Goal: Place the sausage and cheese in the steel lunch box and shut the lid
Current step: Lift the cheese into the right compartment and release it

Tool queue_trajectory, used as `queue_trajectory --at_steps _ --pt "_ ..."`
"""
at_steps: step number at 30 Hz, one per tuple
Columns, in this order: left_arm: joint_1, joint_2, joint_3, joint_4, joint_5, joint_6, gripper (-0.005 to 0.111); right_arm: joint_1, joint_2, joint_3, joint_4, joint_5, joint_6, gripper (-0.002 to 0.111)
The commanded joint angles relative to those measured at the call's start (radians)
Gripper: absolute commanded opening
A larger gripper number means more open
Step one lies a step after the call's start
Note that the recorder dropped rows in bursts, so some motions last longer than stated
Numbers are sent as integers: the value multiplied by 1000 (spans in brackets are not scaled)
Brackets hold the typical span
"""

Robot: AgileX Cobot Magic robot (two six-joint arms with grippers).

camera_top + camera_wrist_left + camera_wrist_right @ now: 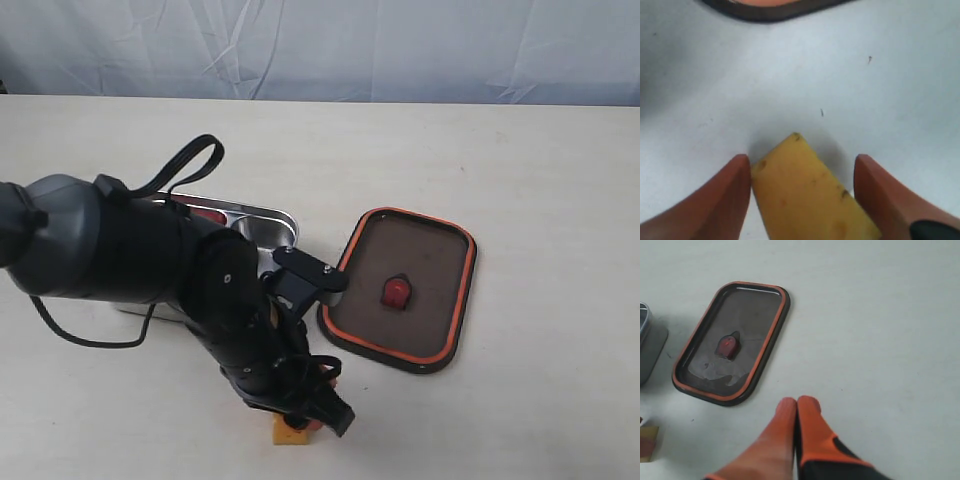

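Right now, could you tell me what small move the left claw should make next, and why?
Probably keep the left claw closed firmly on the yellow-orange wedge-shaped cheese: it lies on the white table between the orange fingers, both touching it and gripping it between them.

A plain cream-white flat desk (560, 180) spreads wide; a wrinkled pale blue-grey cloth backdrop (400, 45) hangs behind it.

This looks like a robotics lab bench: a plain pale table (560, 160), a wrinkled whitish cloth (400, 50) hung along its far edge, and a black cabled robot arm (225, 300) at near left.
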Motion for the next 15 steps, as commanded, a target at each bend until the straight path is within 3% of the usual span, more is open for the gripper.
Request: queue_trajectory --at_steps 1,15 --pt "-1 5 12 7 87 39 0 -5 -4 2 -3 -2 -5 -1" --pt "-1 -106 12 21 62 83 0 -5 -4 2 -1 -2 -5 -1"
